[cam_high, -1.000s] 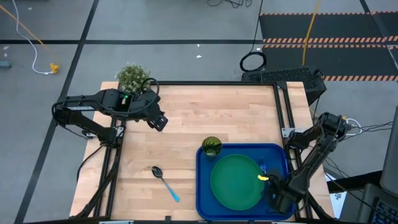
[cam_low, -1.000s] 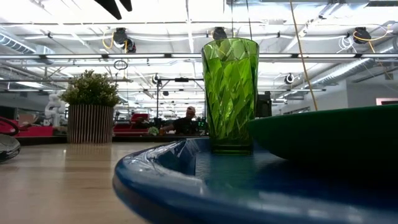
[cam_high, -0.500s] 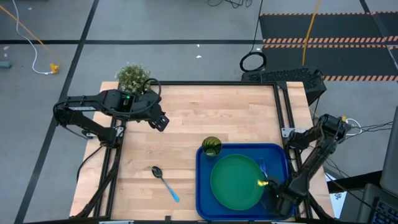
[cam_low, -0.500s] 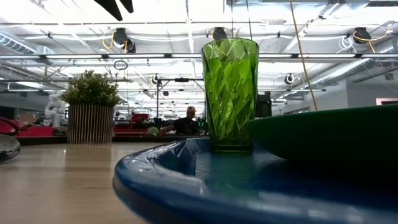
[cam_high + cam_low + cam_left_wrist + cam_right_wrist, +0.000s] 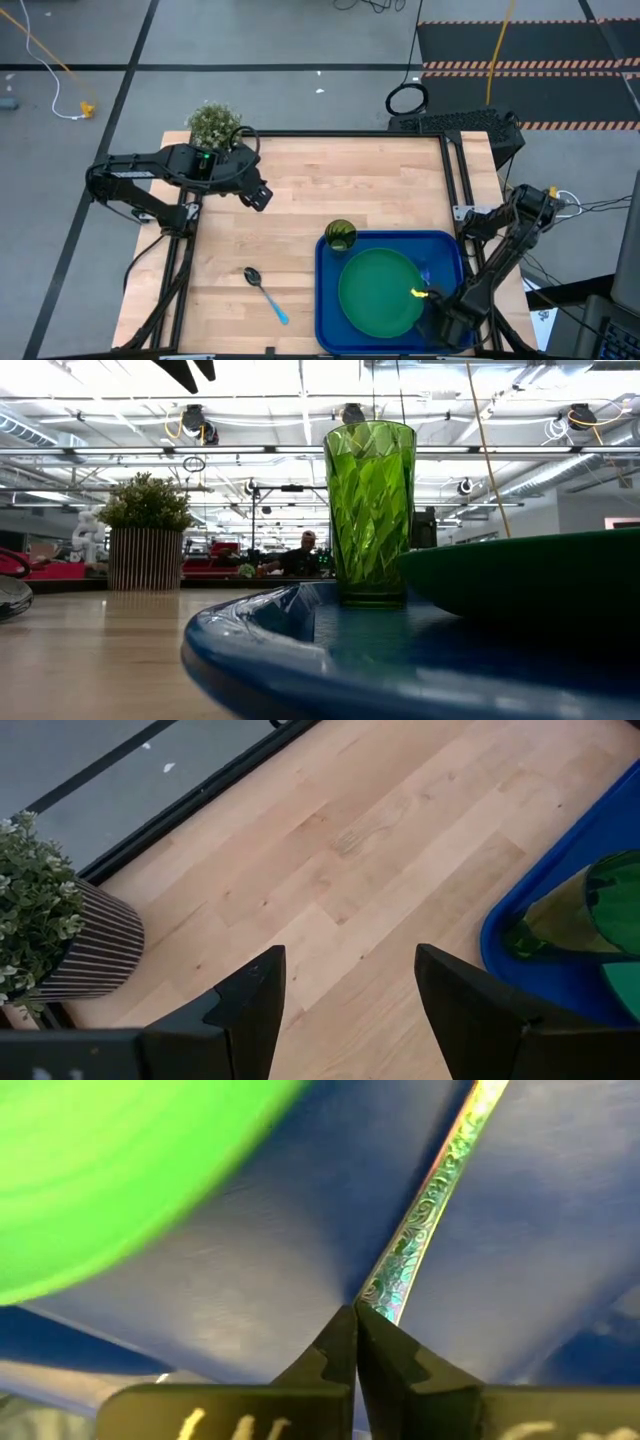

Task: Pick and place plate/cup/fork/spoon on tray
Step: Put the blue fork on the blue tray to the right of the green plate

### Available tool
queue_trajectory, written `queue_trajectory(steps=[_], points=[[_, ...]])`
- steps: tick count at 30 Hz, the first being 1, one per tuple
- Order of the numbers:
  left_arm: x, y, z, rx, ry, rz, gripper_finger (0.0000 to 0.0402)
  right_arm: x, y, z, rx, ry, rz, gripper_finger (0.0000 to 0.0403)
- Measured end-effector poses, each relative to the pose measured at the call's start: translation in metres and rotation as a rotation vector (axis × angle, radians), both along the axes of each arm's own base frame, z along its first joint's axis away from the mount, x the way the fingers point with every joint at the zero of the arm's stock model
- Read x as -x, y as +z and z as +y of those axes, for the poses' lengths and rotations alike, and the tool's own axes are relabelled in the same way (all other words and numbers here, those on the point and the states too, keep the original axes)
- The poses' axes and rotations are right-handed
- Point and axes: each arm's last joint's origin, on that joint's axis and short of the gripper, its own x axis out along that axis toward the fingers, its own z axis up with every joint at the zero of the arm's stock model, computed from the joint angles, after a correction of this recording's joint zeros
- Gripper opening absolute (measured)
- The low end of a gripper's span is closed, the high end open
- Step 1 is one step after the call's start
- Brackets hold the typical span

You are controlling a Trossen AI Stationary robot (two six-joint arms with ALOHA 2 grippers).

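Observation:
The blue tray (image 5: 328,300) lies at the near right of the table. On it are the green plate (image 5: 380,292) and, in its far left corner, the green cup (image 5: 340,235). The fork (image 5: 424,271) is in the tray, right of the plate, with my right gripper (image 5: 427,300) shut on it. In the right wrist view its patterned handle (image 5: 425,1210) runs away from my shut fingers over the tray floor (image 5: 250,1280). The spoon (image 5: 265,293) lies flat on the wood, left of the tray. My left gripper (image 5: 258,195) hangs open above the far left of the table. My right gripper pinches the fork's handle (image 5: 378,1292) between its two fingertips, at the end nearest me. The fingers come from above, pointing steeply down, roughly in line with the handle. The handle slopes away low over the tray floor. Whether the far end rests there I cannot tell.
A potted plant (image 5: 213,125) stands at the far left corner, close behind my left arm. Bare wood lies between the plant, the spoon and the tray. In the low view the cup (image 5: 369,510) and the plate's rim (image 5: 530,575) rise above the tray's edge (image 5: 300,650).
My right gripper has tipped further downward and edged slightly toward the table's near edge, still shut on the fork.

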Motion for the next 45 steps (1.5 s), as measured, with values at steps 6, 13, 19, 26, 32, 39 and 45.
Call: queue_trajectory(steps=[6, 13, 19, 26, 32, 39, 45], points=[[0.0, 0.0, 0.0, 0.001, -0.001, 0.0, 0.0223, -0.003, 0.008, -0.003, -0.032, -0.024, -0.021, 0.0], [0.0, 0.0, 0.0, 0.001, -0.003, 0.0, 0.0223, 0.0, 0.012, -0.005, -0.023, -0.017, -0.018, 0.0], [0.0, 0.0, 0.0, 0.003, -0.001, -0.001, 0.0223, 0.003, 0.012, -0.002, -0.017, -0.003, -0.047, 0.0], [0.0, 0.0, 0.0, -0.002, -0.011, 0.005, 0.0223, 0.004, 0.01, -0.005, 0.016, 0.001, -0.027, 0.0], [0.0, 0.0, 0.0, -0.007, -0.02, 0.01, 0.0223, 0.002, 0.003, -0.002, 0.021, 0.0, -0.025, 0.0], [0.0, 0.0, 0.0, -0.011, -0.025, 0.013, 0.0223, 0.0, 0.001, 0.001, 0.004, -0.004, -0.034, 0.0], [0.0, 0.0, 0.001, -0.036, -0.03, 0.02, 0.0223, 0.0, 0.001, 0.001, 0.0, -0.006, -0.036, 0.0]])
